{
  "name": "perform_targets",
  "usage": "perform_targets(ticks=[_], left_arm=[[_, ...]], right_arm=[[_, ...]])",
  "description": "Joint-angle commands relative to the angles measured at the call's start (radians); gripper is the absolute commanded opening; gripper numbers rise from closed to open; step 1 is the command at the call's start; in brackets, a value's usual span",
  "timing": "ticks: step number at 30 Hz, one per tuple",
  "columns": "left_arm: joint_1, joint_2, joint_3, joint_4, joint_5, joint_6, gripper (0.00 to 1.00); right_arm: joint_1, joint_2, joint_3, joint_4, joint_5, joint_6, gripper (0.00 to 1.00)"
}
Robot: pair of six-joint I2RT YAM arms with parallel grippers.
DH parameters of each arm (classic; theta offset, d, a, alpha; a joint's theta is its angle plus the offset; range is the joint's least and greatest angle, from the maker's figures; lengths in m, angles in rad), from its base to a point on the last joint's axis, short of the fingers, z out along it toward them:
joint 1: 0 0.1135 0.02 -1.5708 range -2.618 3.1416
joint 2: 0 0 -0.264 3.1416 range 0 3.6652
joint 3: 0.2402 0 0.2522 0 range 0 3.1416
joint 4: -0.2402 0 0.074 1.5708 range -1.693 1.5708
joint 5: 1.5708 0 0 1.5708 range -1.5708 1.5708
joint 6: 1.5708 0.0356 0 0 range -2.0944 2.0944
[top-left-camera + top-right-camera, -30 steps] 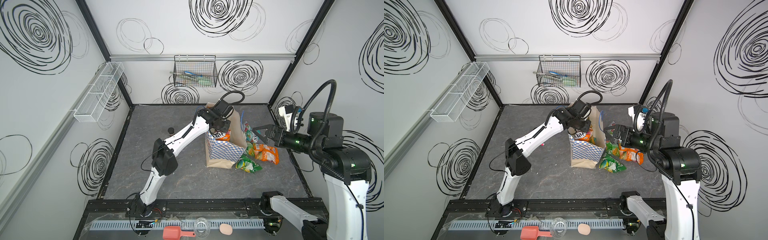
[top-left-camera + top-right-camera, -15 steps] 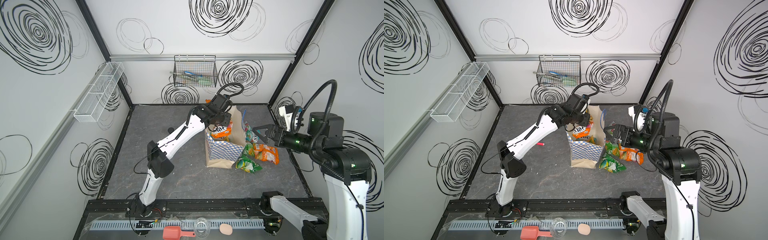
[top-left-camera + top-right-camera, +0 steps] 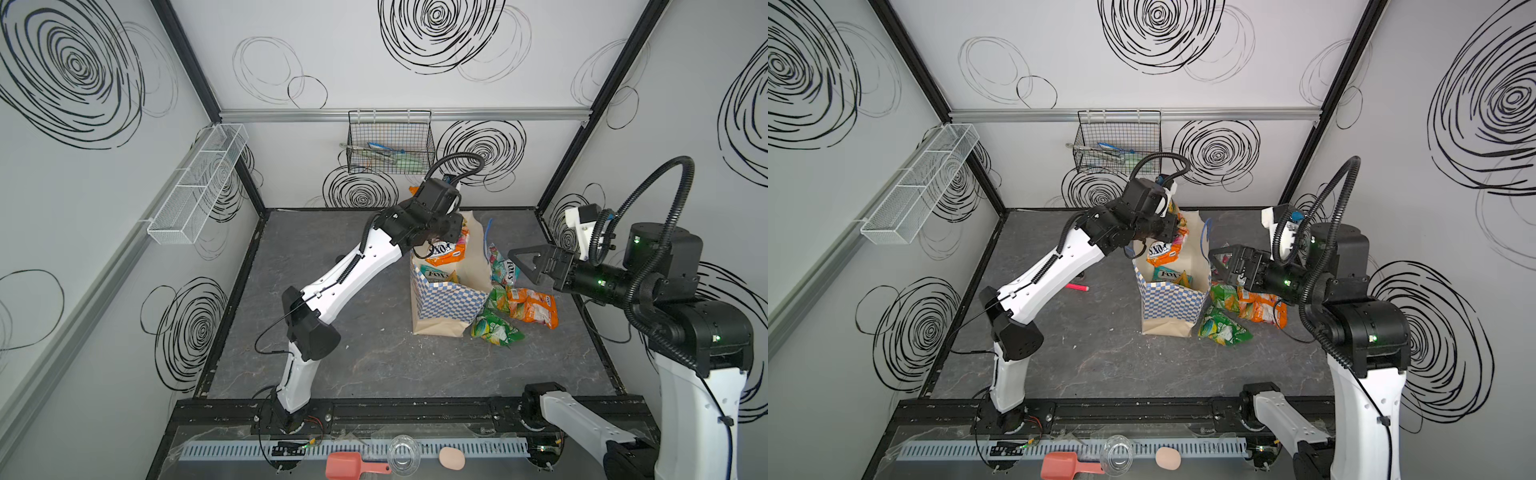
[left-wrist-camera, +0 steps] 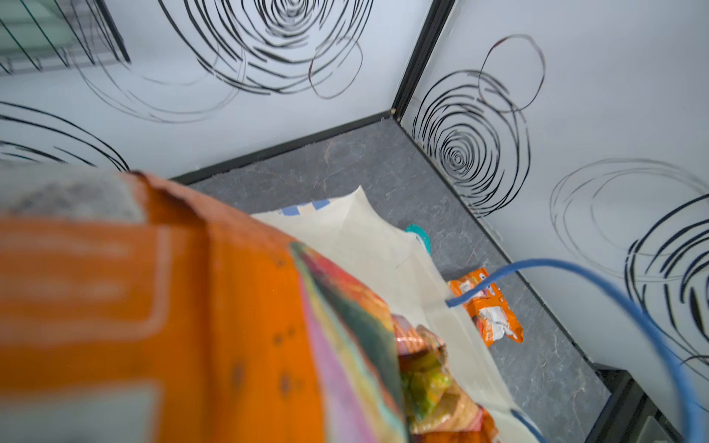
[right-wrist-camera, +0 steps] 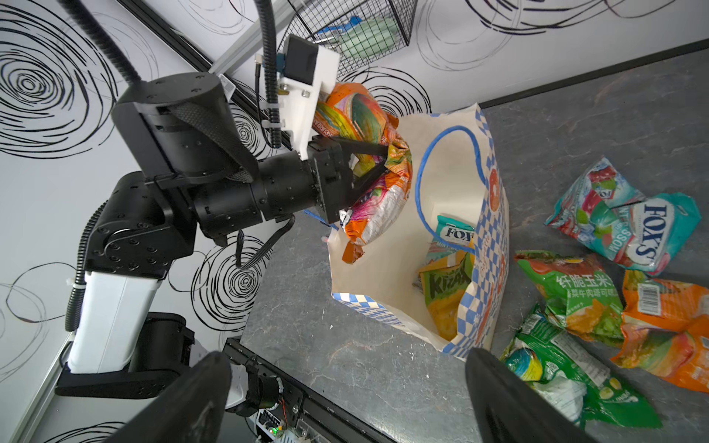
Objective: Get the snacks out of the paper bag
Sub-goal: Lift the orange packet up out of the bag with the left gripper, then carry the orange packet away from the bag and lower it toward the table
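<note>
The shiny orange snack packet (image 4: 192, 307) is blurry in the left wrist view. The tall cream paper bag (image 3: 449, 303) hides most of a teal packet (image 3: 434, 274).

White walls (image 3: 353, 62), black swirl scribbles throughout. Grey marbled floor (image 3: 374, 365). Black wire basket (image 3: 357, 124) hung on back wall, 12 o'clock. White mesh shelf (image 3: 172, 232) on side wall, 10 o'clock. Black corner posts (image 3: 193, 75). Slotted duct (image 3: 232, 451) along 6 o'clock edge. Light even.

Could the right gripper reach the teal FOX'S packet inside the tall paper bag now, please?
Probably not: the left gripper, shut on an orange crinkly packet, hangs over the paper bag.
</note>
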Motion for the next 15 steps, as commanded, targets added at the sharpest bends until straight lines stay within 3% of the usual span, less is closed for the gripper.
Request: perform_targets(ticks=[1, 10, 15], left_arm=[[-0.01, -0.091, 0.086, 0.152, -0.036, 0.001, 0.0], [-0.041, -0.259, 0.101, 0.152, -0.141, 0.054, 0.0], [-0.044, -0.433, -0.034, 0.095, -0.243, 0.077, 0.0]], right_arm=[[0.006, 0.01, 0.041, 0.05, -0.003, 0.01, 0.99], [0.006, 0.008, 0.034, 0.124, -0.007, 0.035, 0.99], [0.007, 0.009, 0.004, 0.192, -0.067, 0.031, 0.99]])
